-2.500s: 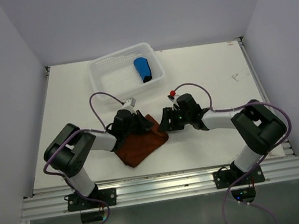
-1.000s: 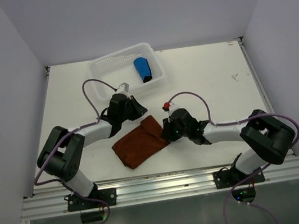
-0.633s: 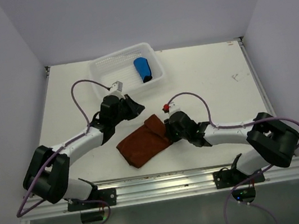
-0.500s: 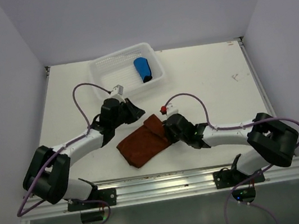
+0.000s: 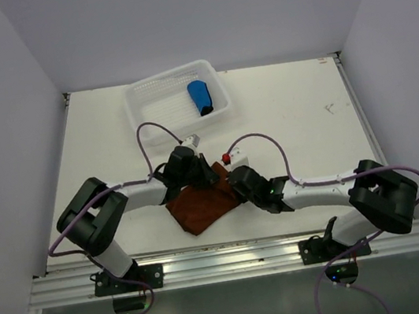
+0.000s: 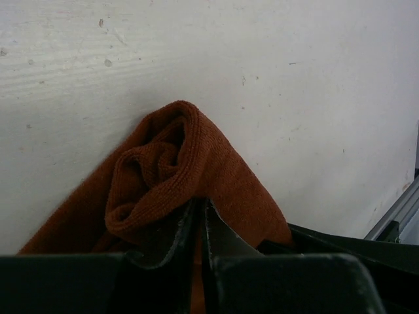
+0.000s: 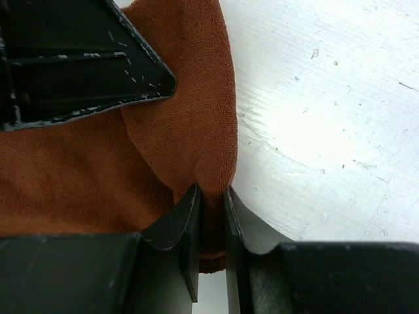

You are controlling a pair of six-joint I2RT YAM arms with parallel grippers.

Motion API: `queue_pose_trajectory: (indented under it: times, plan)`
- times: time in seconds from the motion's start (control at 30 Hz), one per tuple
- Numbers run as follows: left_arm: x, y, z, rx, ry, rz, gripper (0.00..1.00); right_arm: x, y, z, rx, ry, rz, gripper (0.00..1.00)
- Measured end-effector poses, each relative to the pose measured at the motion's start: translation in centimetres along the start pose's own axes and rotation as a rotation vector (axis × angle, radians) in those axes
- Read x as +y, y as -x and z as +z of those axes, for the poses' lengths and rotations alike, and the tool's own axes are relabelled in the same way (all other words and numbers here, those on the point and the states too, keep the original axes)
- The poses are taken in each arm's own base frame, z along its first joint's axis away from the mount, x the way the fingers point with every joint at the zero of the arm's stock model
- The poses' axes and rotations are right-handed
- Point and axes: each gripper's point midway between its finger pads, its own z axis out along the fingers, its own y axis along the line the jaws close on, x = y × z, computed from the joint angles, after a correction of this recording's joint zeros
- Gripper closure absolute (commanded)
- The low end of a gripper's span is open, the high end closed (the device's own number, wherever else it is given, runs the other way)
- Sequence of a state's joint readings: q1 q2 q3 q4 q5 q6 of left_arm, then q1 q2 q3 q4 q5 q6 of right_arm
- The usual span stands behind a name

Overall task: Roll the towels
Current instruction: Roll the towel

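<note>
My left gripper [image 6: 198, 208] is closed and empty, and my right gripper [image 7: 211, 196] is nearly closed, pinching the rust-brown towel [image 5: 200, 208] (partly rolled at its far edge) on the counter [image 5: 298, 111].

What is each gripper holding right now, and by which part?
The left gripper holds nothing; the right gripper holds the brown towel by its folded side edge.
</note>
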State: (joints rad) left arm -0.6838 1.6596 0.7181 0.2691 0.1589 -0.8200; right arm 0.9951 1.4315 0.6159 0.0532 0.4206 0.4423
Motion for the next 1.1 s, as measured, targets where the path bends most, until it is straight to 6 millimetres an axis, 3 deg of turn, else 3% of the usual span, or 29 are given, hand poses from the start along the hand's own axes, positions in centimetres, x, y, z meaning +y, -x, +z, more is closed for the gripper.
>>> queue_pose_trajectory:
  times: [0.5,0.93,1.1]
  plan:
    - [-0.2,0.7,1.7,0.013,0.006,-0.004,0.90,1.7,-0.6,-1.7,-0.078,-0.045,-0.237,1.00]
    - [1.3,2.8,-0.2,-0.036,0.021,-0.045,0.89,5.0,-1.4,-1.7,-0.104,-0.190,-0.565,1.00]
    - [1.9,2.5,-0.6,-0.036,0.030,-0.053,0.89,6.2,-1.7,-1.5,-0.096,-0.241,-0.683,1.00]
